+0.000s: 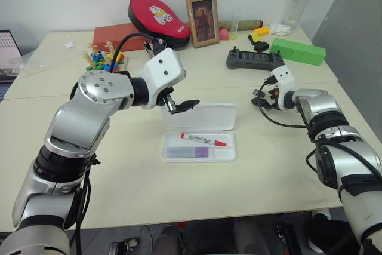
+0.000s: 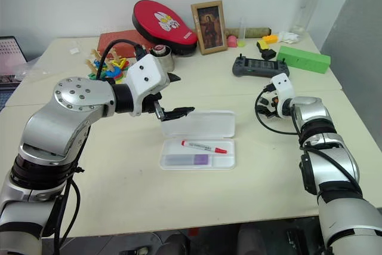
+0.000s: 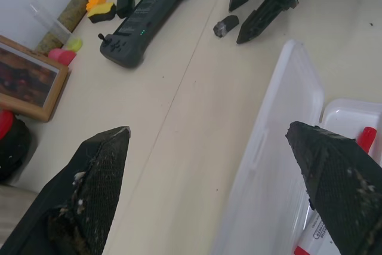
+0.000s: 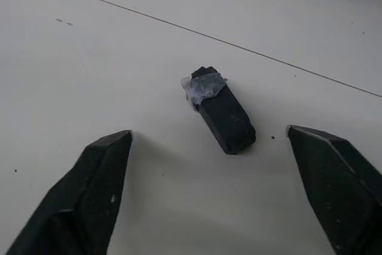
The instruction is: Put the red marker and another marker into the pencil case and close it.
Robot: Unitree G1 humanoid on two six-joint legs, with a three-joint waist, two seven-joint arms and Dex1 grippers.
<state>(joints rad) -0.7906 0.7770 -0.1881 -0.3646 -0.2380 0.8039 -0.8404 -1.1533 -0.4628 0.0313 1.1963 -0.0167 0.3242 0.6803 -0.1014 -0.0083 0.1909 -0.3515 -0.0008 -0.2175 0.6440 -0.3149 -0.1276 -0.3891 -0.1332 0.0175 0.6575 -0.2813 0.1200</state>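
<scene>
The pencil case (image 1: 199,137) lies open near the middle of the cream table (image 1: 119,195), its clear lid folded back flat toward the far side and its white tray toward the near edge. Both markers are inside the tray: the red marker (image 1: 203,140) lies along the far side of it, red cap pointing to the robot's right, and the lavender marker (image 1: 193,152) lies just beside it along the near side. The left gripper (image 1: 184,106) hovers above the far left corner of the lid, its fingers (image 3: 98,171) spread wide with nothing between them (in the left wrist view one fingertip stands over the bare table, the other over the case). The right gripper (image 4: 209,165) is low over the table well to the right of the case, its fingers (image 4: 98,171) also spread apart and empty; a small black block (image 4: 222,111) with a bit of clear tape at one end lies on the table between and just ahead of the fingertips, untouched. Farther back on the table are a dark handheld controller (image 1: 253,59), a green box (image 1: 298,51), a framed picture (image 1: 202,20), a red padded disc (image 1: 158,17) and a heap of coloured toy pieces (image 1: 106,59).
</scene>
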